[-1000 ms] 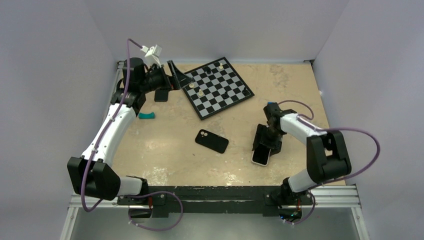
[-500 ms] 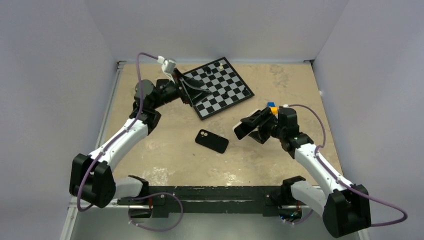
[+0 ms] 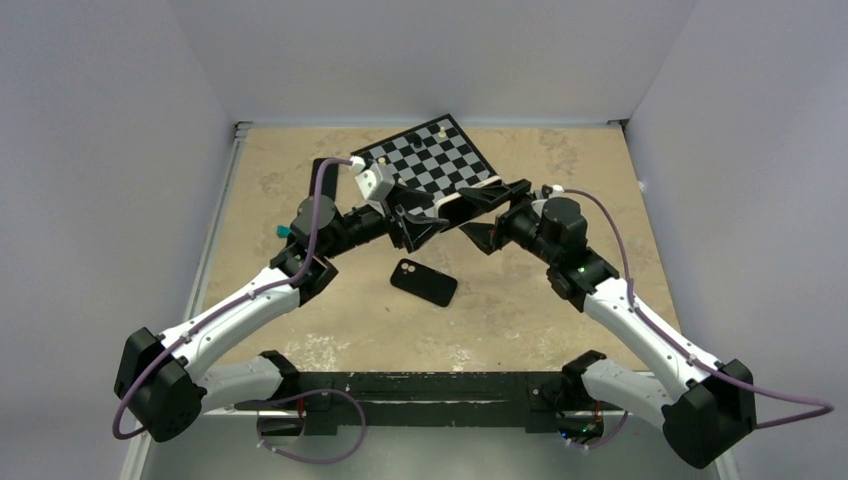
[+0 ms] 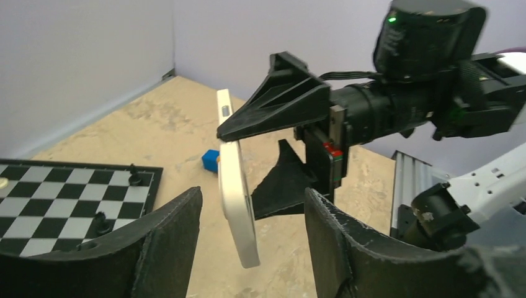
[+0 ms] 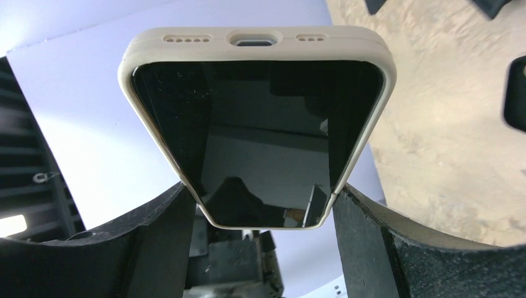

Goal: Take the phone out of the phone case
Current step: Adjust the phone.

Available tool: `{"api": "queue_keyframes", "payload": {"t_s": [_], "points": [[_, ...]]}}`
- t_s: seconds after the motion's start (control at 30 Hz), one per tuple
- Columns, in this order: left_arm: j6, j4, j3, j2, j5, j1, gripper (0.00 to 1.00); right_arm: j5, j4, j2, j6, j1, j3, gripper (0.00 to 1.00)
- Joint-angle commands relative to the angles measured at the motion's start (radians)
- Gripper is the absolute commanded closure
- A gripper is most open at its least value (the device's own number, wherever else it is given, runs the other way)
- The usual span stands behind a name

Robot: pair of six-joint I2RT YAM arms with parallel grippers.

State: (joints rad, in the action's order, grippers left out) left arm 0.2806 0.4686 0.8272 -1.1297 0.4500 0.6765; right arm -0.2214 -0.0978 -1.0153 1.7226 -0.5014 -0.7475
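Observation:
The phone [image 3: 465, 196], black screen with a pale rim, is held in the air above the chessboard's near edge. My right gripper [image 3: 472, 212] is shut on its long edges; the right wrist view shows the phone [image 5: 257, 136] pinched between both fingers [image 5: 167, 236]. My left gripper [image 3: 432, 225] faces it from the left, open. In the left wrist view the free end of the phone [image 4: 236, 186] hangs between the left fingers [image 4: 167, 242] with a gap on each side. The black phone case [image 3: 423, 282] lies flat on the table below, apart from both grippers.
A chessboard [image 3: 430, 165] with several pieces lies at the back centre, just behind the grippers. A small blue block [image 4: 211, 160] sits on the table beyond the phone. A teal object [image 3: 281, 231] peeks out beside the left arm. Walls close in on three sides.
The right arm lifted the phone from the table's right side to mid-air at the centre. The left arm swung in from the back left, and its jaws narrowed around the phone's end.

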Motion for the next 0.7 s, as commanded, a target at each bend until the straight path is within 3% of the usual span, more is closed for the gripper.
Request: {"api": "queue_keyframes", "payload": {"t_s": [0.0, 0.13, 0.33, 0.67], "points": [[-0.057, 0.025, -0.030, 0.019, -0.124, 0.001, 0.38, 0.095, -0.139, -0.014, 0.064, -0.061, -0.095, 1.00], [-0.060, 0.029, -0.052, 0.041, -0.189, 0.001, 0.43, 0.115, -0.150, -0.016, 0.073, -0.080, -0.085, 1.00], [-0.019, 0.037, -0.034, 0.005, -0.134, 0.002, 0.48, 0.109, -0.183, -0.028, 0.087, -0.103, -0.082, 1.00], [-0.002, 0.026, -0.012, -0.016, -0.072, 0.002, 0.71, 0.137, -0.195, -0.052, 0.083, -0.155, -0.126, 1.00]]}}
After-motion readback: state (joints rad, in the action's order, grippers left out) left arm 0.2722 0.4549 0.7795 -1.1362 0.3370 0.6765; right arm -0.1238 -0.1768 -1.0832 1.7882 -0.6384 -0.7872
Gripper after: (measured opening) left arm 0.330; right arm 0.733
